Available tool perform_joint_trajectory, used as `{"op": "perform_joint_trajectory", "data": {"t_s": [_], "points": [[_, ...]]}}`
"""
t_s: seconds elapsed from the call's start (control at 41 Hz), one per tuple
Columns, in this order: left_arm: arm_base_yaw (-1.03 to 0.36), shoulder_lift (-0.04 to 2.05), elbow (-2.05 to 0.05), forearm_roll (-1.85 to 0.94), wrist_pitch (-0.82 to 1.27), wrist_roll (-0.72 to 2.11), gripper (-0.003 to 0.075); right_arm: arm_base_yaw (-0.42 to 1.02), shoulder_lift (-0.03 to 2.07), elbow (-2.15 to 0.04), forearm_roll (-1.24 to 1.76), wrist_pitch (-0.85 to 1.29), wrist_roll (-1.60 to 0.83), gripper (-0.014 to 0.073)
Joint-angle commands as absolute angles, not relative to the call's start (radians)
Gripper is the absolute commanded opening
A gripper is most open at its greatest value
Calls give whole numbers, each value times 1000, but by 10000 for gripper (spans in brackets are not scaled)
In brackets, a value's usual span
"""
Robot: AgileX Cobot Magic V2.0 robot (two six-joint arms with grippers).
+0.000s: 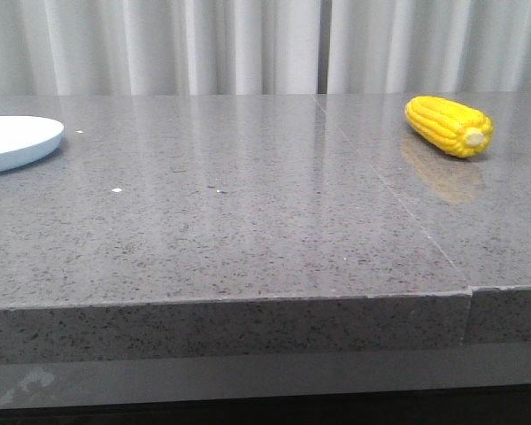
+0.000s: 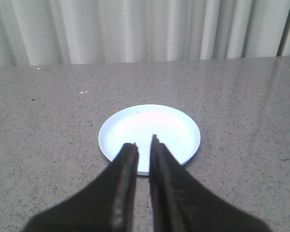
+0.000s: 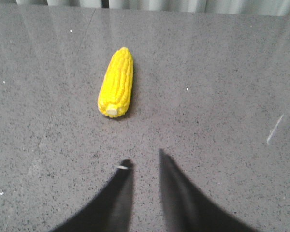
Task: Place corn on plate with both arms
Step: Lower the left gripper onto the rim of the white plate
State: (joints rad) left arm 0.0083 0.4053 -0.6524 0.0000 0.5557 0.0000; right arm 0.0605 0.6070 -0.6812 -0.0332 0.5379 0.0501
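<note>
The bright-yellow corn (image 1: pixel 449 126) lies on its side at the far right of the grey stone table, pale cut end toward me. It also shows in the right wrist view (image 3: pixel 116 83), ahead of my right gripper (image 3: pixel 144 157) and apart from it. That gripper is open and empty. The pale-blue-white plate (image 1: pixel 18 137) sits at the far left, partly cut off by the frame edge. In the left wrist view the plate (image 2: pixel 150 123) is empty. My left gripper (image 2: pixel 143 141) hangs over its near rim, jaws a narrow gap apart, holding nothing. Neither arm shows in the front view.
The grey speckled table (image 1: pixel 248 212) has a seam (image 1: pixel 398 204) running front to back left of the corn. Its front edge (image 1: pixel 230 305) is near me. Pale curtains (image 1: pixel 248 44) hang behind the table.
</note>
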Motion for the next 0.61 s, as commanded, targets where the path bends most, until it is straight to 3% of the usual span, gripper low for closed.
{"op": "perform_joint_trajectory", "data": {"t_s": [0.0, 0.049, 0.122, 0.586], "points": [[10, 439, -678, 0, 493, 0, 349, 54, 624, -715, -49, 475, 32, 510], [10, 450, -678, 0, 496, 0, 445, 54, 624, -715, -49, 476, 32, 571], [10, 474, -688, 0, 515, 0, 519, 54, 624, -715, -49, 466, 32, 599], [10, 812, -848, 34, 676, 0, 512, 54, 624, -715, -48, 449, 32, 597]]}}
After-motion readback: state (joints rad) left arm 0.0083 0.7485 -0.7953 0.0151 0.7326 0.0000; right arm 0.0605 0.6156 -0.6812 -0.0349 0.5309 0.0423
